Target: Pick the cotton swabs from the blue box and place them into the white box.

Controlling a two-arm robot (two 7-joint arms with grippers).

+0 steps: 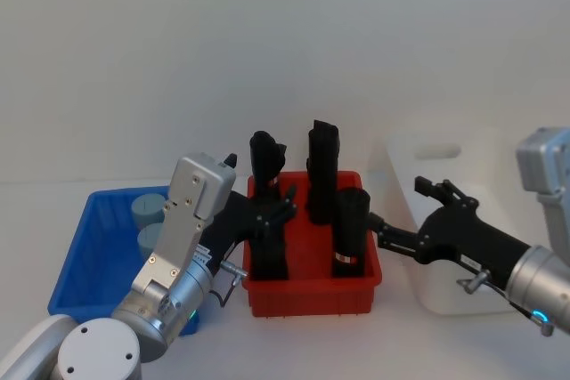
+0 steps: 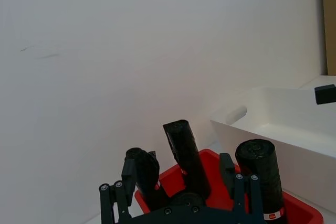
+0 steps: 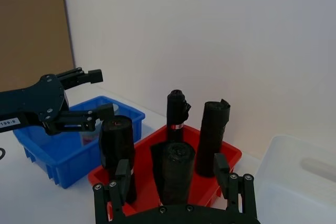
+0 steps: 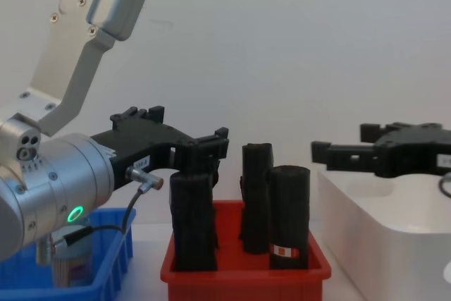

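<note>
While the left hand (image 1: 283,209) hovers, cotton swabs (image 1: 148,211) sit to its left.

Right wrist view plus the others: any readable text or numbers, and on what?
"199-6": white sticker on the left gripper, right wrist view; its start is cut by the picture's edge.
Same gripper's sticker, chest view: too blurred to read.
Small red labels on the black rolls: too small to read.
</note>
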